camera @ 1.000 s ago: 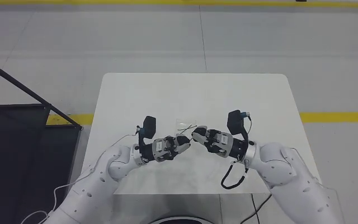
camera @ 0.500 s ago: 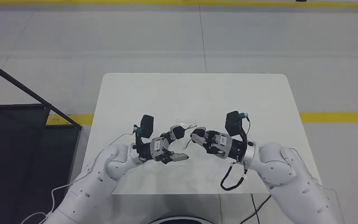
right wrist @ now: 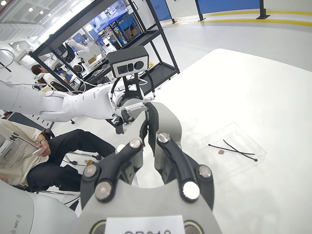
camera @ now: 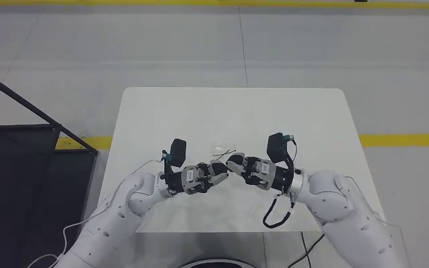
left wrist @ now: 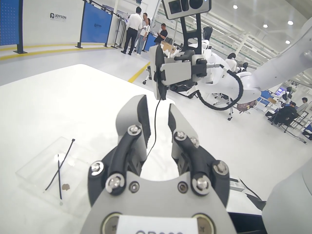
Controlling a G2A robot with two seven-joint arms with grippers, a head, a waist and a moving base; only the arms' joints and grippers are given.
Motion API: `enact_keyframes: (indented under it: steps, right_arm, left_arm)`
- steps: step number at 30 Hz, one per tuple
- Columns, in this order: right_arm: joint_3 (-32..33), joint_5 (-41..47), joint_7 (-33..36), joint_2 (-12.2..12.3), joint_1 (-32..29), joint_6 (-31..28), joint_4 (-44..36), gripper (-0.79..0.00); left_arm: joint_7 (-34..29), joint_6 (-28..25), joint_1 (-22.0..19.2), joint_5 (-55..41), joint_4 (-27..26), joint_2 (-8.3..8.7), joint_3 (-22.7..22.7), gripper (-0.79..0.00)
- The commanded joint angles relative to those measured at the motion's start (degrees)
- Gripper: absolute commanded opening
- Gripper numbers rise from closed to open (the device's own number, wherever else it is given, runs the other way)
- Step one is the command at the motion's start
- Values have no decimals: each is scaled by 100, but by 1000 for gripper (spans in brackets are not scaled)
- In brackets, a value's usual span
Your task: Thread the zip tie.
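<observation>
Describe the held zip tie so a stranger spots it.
Over the white table's near side, the right gripper is shut. The zip tie is the thin black strand running from it between the open fingers of the left gripper; two others lie crossed in a clear tray.

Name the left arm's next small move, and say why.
Probably close the left gripper on the zip tie. Its fingers stand open on either side of the strand, which runs from the shut right gripper, so a grasp looks ready.
</observation>
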Motion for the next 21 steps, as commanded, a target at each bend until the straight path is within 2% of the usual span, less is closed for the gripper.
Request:
enact_keyframes:
  steps: [1, 11, 14, 16, 17, 20, 21]
  right_arm:
    - [-2, -1, 21, -5, 1, -9, 2, -785]
    - [1, 9, 104, -30, 19, 12, 11, -785]
    - [7, 13, 118, -37, 18, 17, 8, -785]
    - [15, 26, 125, -41, 16, 28, 11, -760]
    - [24, 37, 127, -42, 15, 34, 16, -542]
    - [90, 107, 101, -39, -24, 8, 42, -52]
    - [132, 134, 84, -34, -51, -22, 57, -15]
  left_arm:
    - [-13, 2, -3, 11, 3, -10, 5, -603]
    - [-43, -7, -10, 26, 29, -51, -12, -699]
    - [-54, -1, -8, 21, 29, -62, -22, -785]
    - [-57, 13, -6, 17, 36, -69, -30, -785]
    - [-62, 27, -6, 16, 40, -73, -34, -785]
    - [17, 96, 2, 0, 45, -87, -75, -785]
    - [48, 113, 6, 0, 52, -91, -92, -785]
